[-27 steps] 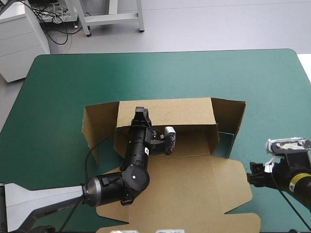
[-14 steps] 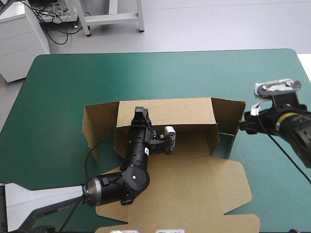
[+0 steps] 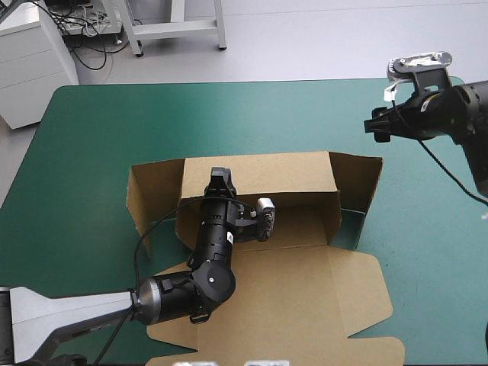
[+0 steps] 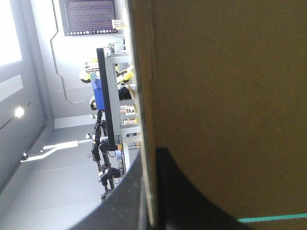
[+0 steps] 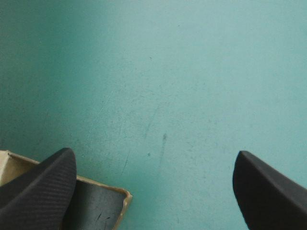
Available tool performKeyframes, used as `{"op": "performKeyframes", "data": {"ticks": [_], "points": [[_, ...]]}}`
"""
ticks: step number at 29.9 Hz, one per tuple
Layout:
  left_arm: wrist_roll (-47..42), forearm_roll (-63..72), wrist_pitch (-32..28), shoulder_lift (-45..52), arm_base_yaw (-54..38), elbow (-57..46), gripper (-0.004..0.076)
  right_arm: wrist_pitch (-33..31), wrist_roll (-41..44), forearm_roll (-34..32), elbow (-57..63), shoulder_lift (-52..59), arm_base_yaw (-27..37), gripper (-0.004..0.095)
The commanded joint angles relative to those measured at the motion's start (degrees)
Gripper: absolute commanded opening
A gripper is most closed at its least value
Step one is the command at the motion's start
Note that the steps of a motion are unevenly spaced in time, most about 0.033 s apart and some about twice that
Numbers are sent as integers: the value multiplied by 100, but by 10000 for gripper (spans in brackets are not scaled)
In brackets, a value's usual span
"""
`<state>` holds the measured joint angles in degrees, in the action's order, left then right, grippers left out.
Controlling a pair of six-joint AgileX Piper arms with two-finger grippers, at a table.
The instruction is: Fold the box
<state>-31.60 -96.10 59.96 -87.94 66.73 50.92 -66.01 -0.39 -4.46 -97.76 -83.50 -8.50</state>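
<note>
The right gripper (image 3: 379, 123) has swung away from the near right edge of the bench (image 3: 107, 122) since the earlier frame. It now hangs over the far right part of the teal-green cover, just beyond the far right corner of the box (image 3: 290, 259). The box and the other arm have hardly shifted. The brown box sits in the middle of the bench, towards the near edge, as a half-formed tray. Its rear wall (image 3: 282, 174) stands upright. The right side panel (image 3: 362, 191) also stands, angled outward, and the left side panel (image 3: 156, 191) is raised but splayed open. The lid (image 3: 305, 305) lies flat, reaching toward the near edge with its tabs spread. The left gripper (image 3: 219, 178) reaches in across the lid and the tray floor. Its black fingers (image 4: 187, 191) are pinched on the near edge of the raised top panel, one on each face of the board, as the left wrist view shows. The right gripper's fingers (image 5: 43, 187) stand wide apart, holding nothing, with bare cover between them and one corner of the box showing by one finger. By my reading the job is around halfway. The rear wall is up, but the side panels are not yet squared or tucked, no front wall shows, and the lid is untouched.
</note>
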Motion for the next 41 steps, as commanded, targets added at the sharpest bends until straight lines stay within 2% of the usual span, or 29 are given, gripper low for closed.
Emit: {"op": "performKeyframes", "data": {"ticks": [1,11,21,35,41], "points": [[-170,-666,417,196,31,114,-32,70,-317,446,-483,-299,284,815],[-173,-666,874,196,31,137,-32,166,-408,516,-678,-1074,402,815],[-183,-666,793,196,31,137,-32,320,-408,730,-816,-1391,402,815],[-183,-666,359,196,31,137,-32,-540,-663,796,-1125,-1929,402,815],[-183,-666,339,196,31,137,-32,-541,-770,884,-1041,-1896,402,815]]}}
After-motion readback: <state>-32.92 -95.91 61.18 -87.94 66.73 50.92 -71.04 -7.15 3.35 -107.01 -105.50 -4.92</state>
